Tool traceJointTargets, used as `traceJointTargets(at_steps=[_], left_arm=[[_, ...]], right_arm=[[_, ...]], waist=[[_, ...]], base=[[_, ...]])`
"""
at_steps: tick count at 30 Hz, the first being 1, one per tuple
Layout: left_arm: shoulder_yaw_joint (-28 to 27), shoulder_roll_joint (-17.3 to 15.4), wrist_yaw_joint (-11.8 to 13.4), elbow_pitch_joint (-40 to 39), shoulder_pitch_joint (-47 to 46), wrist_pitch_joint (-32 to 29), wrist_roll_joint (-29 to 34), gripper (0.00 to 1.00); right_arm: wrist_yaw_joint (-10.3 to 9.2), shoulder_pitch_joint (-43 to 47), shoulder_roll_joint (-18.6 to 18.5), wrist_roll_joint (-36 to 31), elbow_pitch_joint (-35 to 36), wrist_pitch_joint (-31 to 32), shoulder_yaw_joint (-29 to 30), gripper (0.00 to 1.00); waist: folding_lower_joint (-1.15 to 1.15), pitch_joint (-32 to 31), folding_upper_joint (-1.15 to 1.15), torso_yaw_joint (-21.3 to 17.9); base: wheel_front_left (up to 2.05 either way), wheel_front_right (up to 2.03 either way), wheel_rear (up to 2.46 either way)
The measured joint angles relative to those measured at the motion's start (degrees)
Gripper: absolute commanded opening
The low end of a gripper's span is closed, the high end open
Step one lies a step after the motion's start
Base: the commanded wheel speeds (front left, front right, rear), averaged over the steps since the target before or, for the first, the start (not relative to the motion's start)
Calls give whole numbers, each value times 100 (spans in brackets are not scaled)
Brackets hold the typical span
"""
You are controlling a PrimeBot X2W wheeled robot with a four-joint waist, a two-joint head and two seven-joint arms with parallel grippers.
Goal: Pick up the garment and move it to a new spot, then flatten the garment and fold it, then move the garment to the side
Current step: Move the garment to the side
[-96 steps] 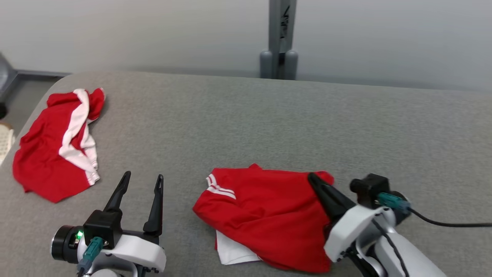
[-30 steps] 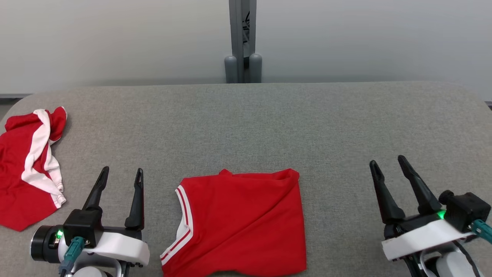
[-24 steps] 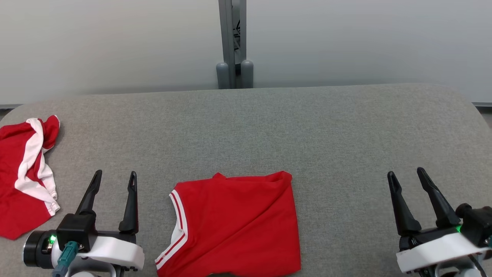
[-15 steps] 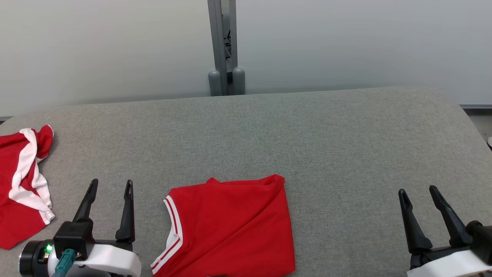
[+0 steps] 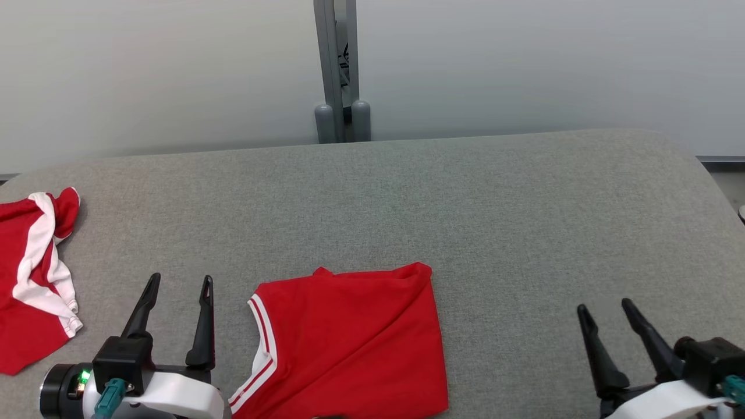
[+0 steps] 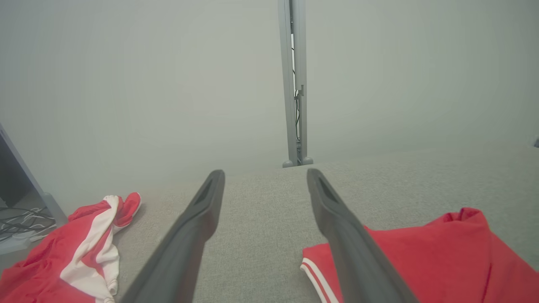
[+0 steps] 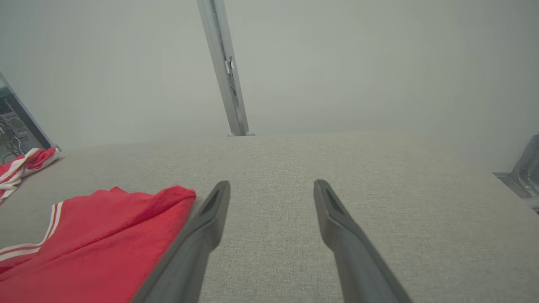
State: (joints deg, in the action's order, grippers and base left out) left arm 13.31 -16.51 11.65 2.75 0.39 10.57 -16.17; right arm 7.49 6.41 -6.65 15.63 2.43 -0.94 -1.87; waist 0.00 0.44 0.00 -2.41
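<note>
A folded red garment [image 5: 349,337] with white-striped trim lies flat near the front edge of the grey padded table [image 5: 495,203]; it also appears at the lower right of the left wrist view [image 6: 442,252] and lower left of the right wrist view [image 7: 97,244]. My left gripper [image 5: 180,282] stands open just left of it, nothing between its fingers [image 6: 193,235]. My right gripper [image 5: 605,308] is open well to the garment's right, over bare table, fingers [image 7: 337,227] empty.
A second red garment with a broad white stripe [image 5: 35,273] lies crumpled at the table's left edge, also seen as a heap [image 6: 80,252]. A grey post [image 5: 337,70] stands behind the table against a pale wall. Cables [image 6: 21,219] lie beyond the left edge.
The right gripper let go of the red garment, which now lies folded flat, and drew back to the right. The head camera shifted. The left gripper stayed open at the lower left.
</note>
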Motion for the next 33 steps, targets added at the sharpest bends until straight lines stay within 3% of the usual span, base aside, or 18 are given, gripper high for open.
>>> traceJointTargets(at_steps=[11, 25, 26, 27, 33], left_arm=[[149, 81, -32, 14, -203, 13, 2, 100], [258, 154, -131, 327, -462, 181, -43, 100], [258, 154, -136, 344, -476, 190, -49, 100], [257, 160, -144, 357, -499, 209, -52, 100], [224, 158, -143, 414, -548, 279, -76, 100]], right_arm=[[0, -637, 154, 312, -1124, 193, -1528, 100], [0, -1678, 327, 1105, -3298, -119, -2497, 100], [0, -1733, 333, 1195, -3374, -142, -2537, 40], [0, -1795, 336, 1270, -3441, -147, -2583, 0], [2, -1916, 148, 1503, -3365, -255, -2621, 0]], waist=[[0, 262, 0, 311], [0, 595, 0, 704], [0, 610, 0, 710], [0, 625, 0, 711], [0, 700, 0, 597]], base=[[0, 0, 0], [0, 0, 0], [0, 0, 0], [0, 0, 0], [0, 0, 0]])
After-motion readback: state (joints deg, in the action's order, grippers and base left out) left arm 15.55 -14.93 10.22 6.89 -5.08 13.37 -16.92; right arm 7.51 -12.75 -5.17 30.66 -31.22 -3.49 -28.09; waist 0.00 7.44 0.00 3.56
